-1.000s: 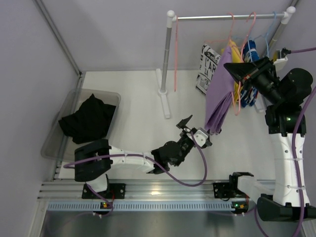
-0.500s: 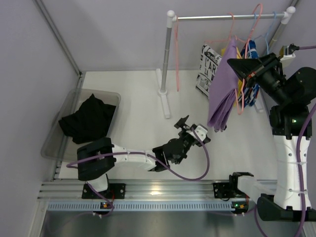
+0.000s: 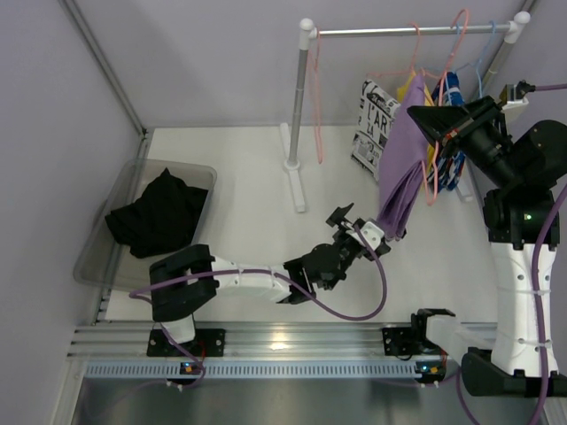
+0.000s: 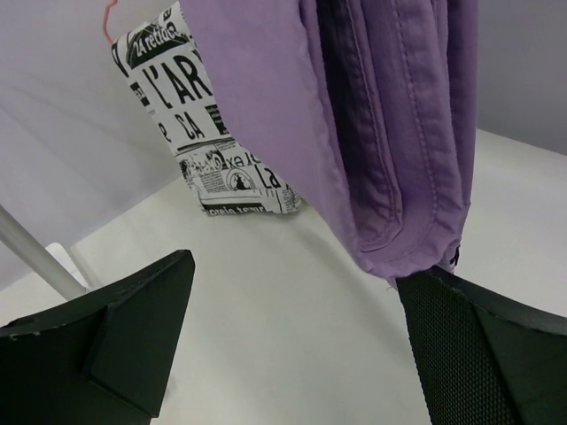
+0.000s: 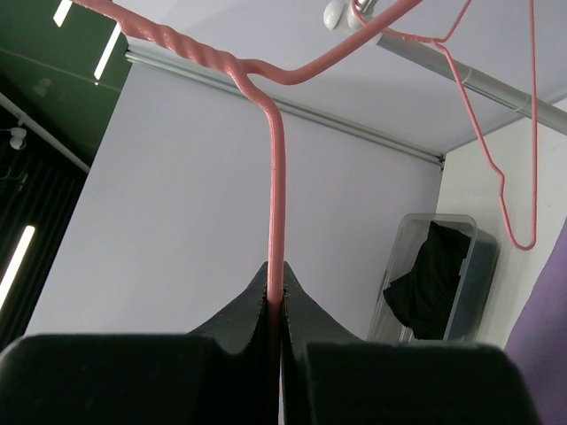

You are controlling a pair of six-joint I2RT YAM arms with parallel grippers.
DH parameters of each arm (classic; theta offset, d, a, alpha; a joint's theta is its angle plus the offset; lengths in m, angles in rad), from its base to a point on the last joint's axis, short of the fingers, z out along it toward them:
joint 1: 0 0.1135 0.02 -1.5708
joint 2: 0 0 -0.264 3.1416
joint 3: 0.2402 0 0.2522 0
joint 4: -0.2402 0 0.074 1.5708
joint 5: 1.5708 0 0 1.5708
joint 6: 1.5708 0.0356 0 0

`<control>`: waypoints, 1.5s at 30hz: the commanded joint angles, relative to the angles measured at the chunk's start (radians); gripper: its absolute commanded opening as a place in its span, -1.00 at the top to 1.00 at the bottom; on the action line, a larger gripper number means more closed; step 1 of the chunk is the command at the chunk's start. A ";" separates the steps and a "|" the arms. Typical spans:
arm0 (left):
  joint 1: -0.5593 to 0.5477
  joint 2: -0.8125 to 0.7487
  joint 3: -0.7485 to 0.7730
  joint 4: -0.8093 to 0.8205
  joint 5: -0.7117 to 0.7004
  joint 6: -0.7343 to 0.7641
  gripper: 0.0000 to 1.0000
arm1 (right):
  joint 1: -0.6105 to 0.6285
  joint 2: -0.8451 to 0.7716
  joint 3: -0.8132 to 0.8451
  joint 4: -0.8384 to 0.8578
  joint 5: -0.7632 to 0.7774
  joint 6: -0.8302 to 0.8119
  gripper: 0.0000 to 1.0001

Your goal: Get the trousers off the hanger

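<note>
– Counting the trousers, how many do you get?
– Two. The lilac trousers (image 3: 400, 168) hang folded over a pink hanger (image 5: 275, 177) at the right end of the rack (image 3: 399, 31). The black trousers (image 3: 158, 212) lie crumpled in the one clear bin (image 3: 97, 257) on the left of the table (image 3: 248, 177).
– Which way does the lilac pair run?
– Its long axis is close to upright, with the stitched lower end pointing down at the table.
– And the grippers?
– There are two. The right gripper (image 5: 275, 305) is clamped on one arm of the pink hanger, up by the rail. The left gripper (image 4: 292, 336) sits low under the lilac cloth with its jaws spread wide and nothing between them. The hem is just above one finger (image 4: 478, 354), but I cannot tell if they touch.
– Other hangers?
– One more pink hanger (image 3: 316, 133) dangles bare near the rack's left post. The cluster at the right end is too tangled to count.
– Other garments?
– One black-and-white printed garment (image 4: 199, 133) is behind the lilac pair, and one yellow garment (image 3: 419, 93) is beside it.
</note>
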 commanded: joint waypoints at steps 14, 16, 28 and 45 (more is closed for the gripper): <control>0.001 0.043 0.126 0.013 -0.050 -0.016 -0.98 | 0.010 -0.027 0.026 0.106 0.002 0.003 1.00; 0.007 0.041 0.164 0.031 -0.050 0.013 -0.98 | 0.013 -0.034 0.014 0.106 0.004 -0.002 1.00; 0.013 0.059 0.287 0.044 -0.050 0.075 -0.96 | 0.053 -0.055 -0.034 0.124 0.004 -0.017 1.00; 0.035 0.081 0.339 0.249 0.035 0.312 -0.53 | 0.101 -0.073 -0.092 0.127 -0.007 -0.045 1.00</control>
